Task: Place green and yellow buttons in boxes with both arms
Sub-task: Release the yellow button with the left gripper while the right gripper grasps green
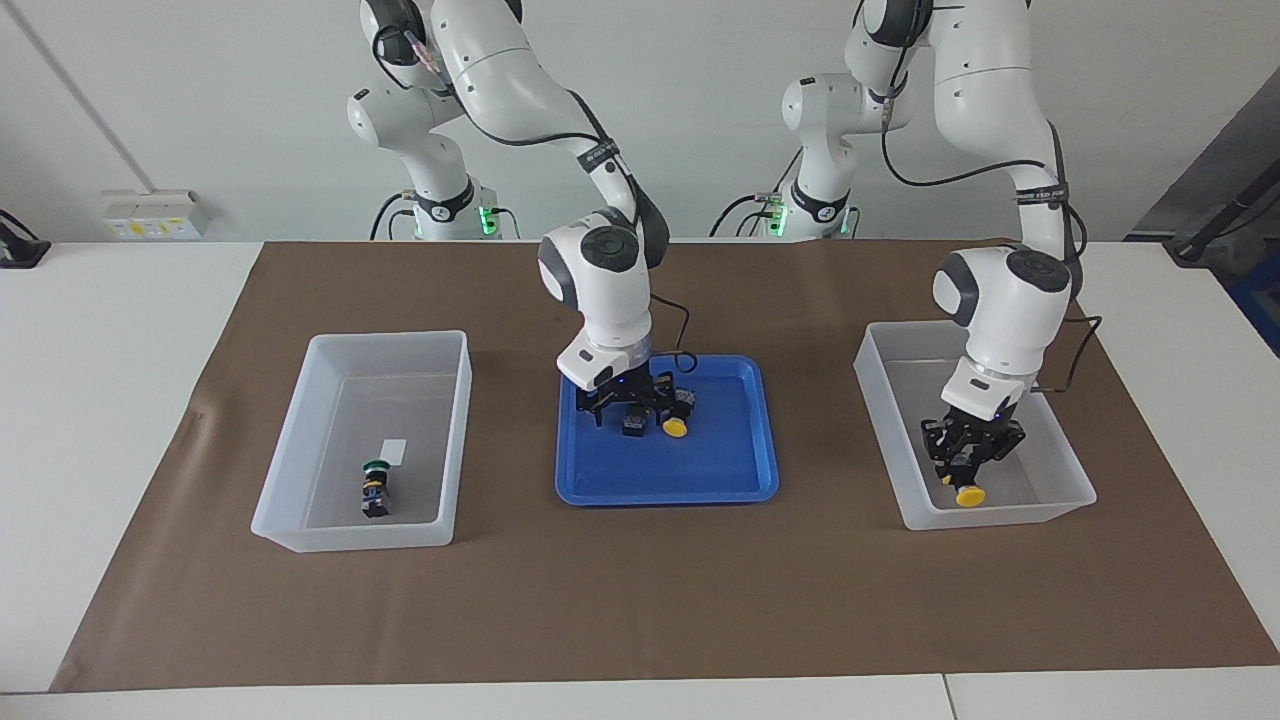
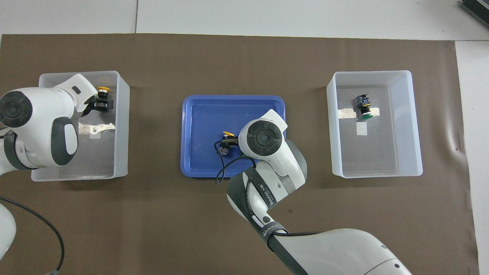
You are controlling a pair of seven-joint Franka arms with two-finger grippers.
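My left gripper [image 1: 970, 462] is down inside the translucent box [image 1: 1070, 470] at the left arm's end, opening over a yellow-capped button [image 1: 968, 494]; the overhead view shows the gripper [image 2: 102, 104], the button [image 2: 102, 90] and the box [image 2: 121, 126]. My right gripper [image 1: 630, 412] is low in the blue tray [image 1: 740, 470], open, its fingers on either side of a small black-and-grey button body [image 1: 632, 425] whose cap is hidden. A second yellow button [image 1: 676, 427] lies beside it in the tray. A green button [image 1: 377, 488] lies in the other box [image 1: 300, 440].
The shallow blue tray [image 2: 198, 114] sits mid-table between the two boxes, all on a brown mat [image 1: 640, 600]. The right arm's wrist [image 2: 263, 137] covers part of the tray from above. A white label [image 2: 361, 128] lies in the box [image 2: 416, 126] with the green button [image 2: 363, 107].
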